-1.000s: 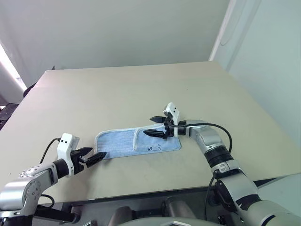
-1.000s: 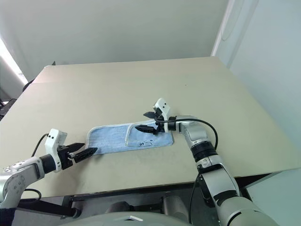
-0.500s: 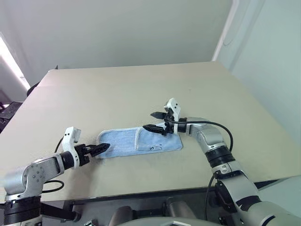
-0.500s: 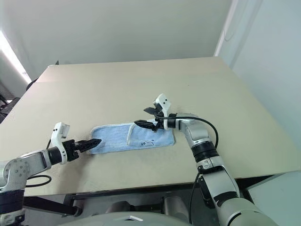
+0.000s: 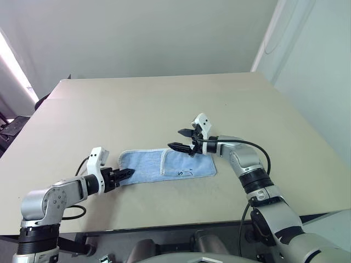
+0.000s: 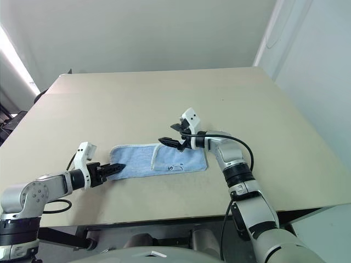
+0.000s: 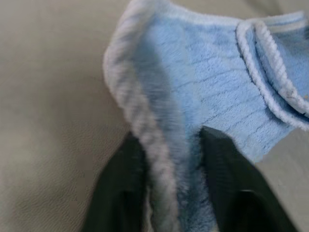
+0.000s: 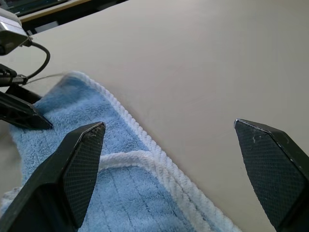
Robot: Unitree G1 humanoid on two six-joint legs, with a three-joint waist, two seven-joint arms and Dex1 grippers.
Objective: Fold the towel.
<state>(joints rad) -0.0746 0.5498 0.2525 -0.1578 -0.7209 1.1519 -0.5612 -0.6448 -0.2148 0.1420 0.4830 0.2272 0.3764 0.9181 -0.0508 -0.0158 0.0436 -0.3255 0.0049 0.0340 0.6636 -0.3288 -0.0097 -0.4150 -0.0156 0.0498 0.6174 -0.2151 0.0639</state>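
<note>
While the towel (image 5: 167, 165) is lying flat on the beige table (image 5: 137, 109), in the near half of the tabletop and well back from every edge, its long axis is running across the table from the robot's left to its right, tilting slightly so the left end sits a little nearer the robot. Its right part is folded over itself, the whitish stitched edge of that flap crossing the cloth about midway, and a small dark embroidered mark (image 5: 181, 173) is showing near the front right corner. At the left short end, the left gripper (image 5: 124, 174) is reaching in low along the table, pointing toward the right, and its two black fingers (image 7: 224, 169) are pinching the towel's border: in the left wrist view the whitish rim and some blue terry are bunching up between them, with the cloth rising a little there. Over the folded right part, the right gripper (image 5: 180, 139) is hovering just above the towel, pointing toward the robot's left, with its fingers (image 8: 79, 159) spreading wide apart and nothing between them; in the right wrist view the flap's corded edge is lying below the gap and the left gripper's dark tips (image 8: 24, 115) are appearing at the far end of the cloth. A thin black cable (image 5: 247, 147) is looping along the right forearm.
</note>
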